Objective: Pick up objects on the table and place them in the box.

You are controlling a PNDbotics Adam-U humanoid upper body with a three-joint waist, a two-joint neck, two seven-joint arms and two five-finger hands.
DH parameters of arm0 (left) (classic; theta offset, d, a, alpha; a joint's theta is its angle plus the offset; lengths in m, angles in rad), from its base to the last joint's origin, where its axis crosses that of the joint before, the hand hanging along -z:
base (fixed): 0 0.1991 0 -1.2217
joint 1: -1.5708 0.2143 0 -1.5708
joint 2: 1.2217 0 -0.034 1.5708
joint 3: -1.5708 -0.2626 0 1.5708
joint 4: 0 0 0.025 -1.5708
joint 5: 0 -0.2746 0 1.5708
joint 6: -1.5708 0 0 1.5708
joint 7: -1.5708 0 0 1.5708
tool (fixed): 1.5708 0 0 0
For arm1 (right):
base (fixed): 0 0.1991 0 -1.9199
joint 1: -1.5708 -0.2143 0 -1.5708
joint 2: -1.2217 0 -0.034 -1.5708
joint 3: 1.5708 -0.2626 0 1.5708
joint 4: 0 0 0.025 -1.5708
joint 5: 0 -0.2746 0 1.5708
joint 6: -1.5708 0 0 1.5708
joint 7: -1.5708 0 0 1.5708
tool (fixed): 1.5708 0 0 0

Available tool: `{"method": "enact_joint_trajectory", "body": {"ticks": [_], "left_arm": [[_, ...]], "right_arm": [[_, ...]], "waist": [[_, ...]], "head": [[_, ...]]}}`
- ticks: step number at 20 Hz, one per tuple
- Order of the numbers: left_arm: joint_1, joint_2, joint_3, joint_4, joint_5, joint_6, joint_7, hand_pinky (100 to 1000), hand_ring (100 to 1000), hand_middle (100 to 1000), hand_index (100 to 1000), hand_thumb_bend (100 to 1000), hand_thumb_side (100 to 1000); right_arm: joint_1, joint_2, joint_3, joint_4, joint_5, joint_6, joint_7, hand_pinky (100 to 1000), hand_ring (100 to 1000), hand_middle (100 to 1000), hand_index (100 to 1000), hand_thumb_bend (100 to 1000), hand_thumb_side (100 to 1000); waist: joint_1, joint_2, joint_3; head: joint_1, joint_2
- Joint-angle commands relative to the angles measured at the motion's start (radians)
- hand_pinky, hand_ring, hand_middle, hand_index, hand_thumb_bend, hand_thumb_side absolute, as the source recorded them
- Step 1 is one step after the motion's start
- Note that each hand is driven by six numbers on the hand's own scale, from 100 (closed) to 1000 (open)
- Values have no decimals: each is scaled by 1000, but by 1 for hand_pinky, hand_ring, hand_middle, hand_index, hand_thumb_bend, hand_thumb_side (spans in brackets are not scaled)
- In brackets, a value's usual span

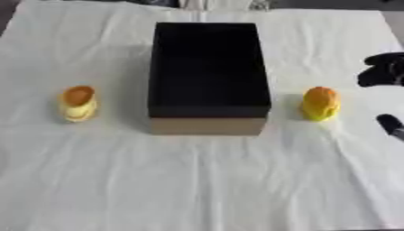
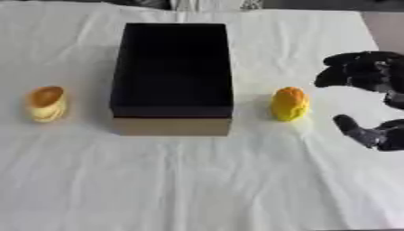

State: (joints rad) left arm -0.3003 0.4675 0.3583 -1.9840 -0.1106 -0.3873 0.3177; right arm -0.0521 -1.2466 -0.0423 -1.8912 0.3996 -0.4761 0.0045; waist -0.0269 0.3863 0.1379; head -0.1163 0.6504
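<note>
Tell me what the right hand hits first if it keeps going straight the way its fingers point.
Most likely the yellow object on the right: the right hand points leftward, its fingers and thumb spread either side of that line. The black box lies beyond it. Height above the cloth is unclear, so it might pass over.

The setting reads as a staged test or demonstration area, not a home or kitchen. A desk is covered edge to edge with a creased white cloth, laid as a plain backdrop. On it stands a single open box with a black interior and tan outer wall, set squarely at centre. Two small yellow-orange toy-like objects sit one on each side of it. A black robot hand enters from the right edge. The room beyond cannot be determined.
</note>
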Motion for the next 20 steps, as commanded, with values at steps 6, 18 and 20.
{"method": "enact_joint_trajectory", "body": {"ticks": [6, 18, 20], "left_arm": [[-18, 32, -8, -16, 17, -3, -19, 857, 889, 786, 896, 129, 593], [-29, 23, -16, -16, 34, -1, -38, 858, 890, 786, 896, 121, 604], [-30, 22, -16, -16, 36, -1, -40, 858, 890, 786, 896, 119, 606]], "right_arm": [[-129, -31, 53, 139, -81, -7, 152, 935, 989, 787, 907, 246, 292], [-291, 37, 117, 263, -93, -15, 293, 981, 1000, 796, 955, 412, 113], [-307, 47, 129, 275, -91, -13, 306, 980, 1000, 800, 956, 413, 116]], "waist": [[0, -24, 14], [-10, -18, 38], [-11, -17, 41]], "head": [[-27, -3], [-52, 0], [-54, 1]]}}
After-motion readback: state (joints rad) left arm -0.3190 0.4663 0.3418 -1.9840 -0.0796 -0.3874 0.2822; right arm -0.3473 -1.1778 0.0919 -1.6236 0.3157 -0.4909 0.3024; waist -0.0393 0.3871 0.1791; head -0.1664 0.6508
